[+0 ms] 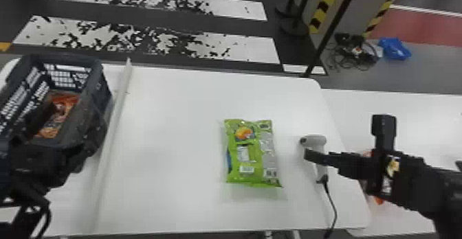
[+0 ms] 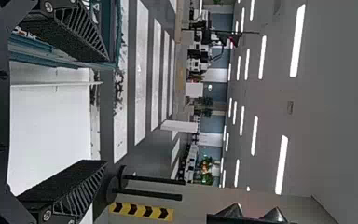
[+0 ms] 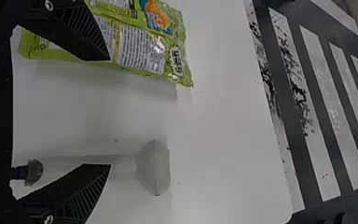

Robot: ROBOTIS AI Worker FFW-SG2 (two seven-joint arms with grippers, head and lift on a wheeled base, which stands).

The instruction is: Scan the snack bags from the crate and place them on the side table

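Left hand [image 1: 70, 113] is released and empty, its two fingers spread apart at the near part of the dark crate [image 1: 66, 56]. Orange snack packaging [image 1: 51, 132] lies inside the crate, which stands on the white table [image 1: 172, 94] at the left. Just beside the crate, a raised white strip [image 1: 115, 118] runs from the far side of the table toward the near edge. Farther right, well apart from the strip, a green snack bag [image 1: 252, 152] lies flat on the table, its printed panels facing up. Near it, a pale handheld scanner [image 1: 314, 140] lies with its head toward the far side, and a black cable [image 1: 331, 200] trails from its handle over the near edge. Right hand [image 1: 343, 135] is released too, its fingers wide apart above the scanner's side of the table. Partly hidden behind the right arm is something orange [image 1: 379, 200]. At the far right is the white side table [image 1: 419, 109].
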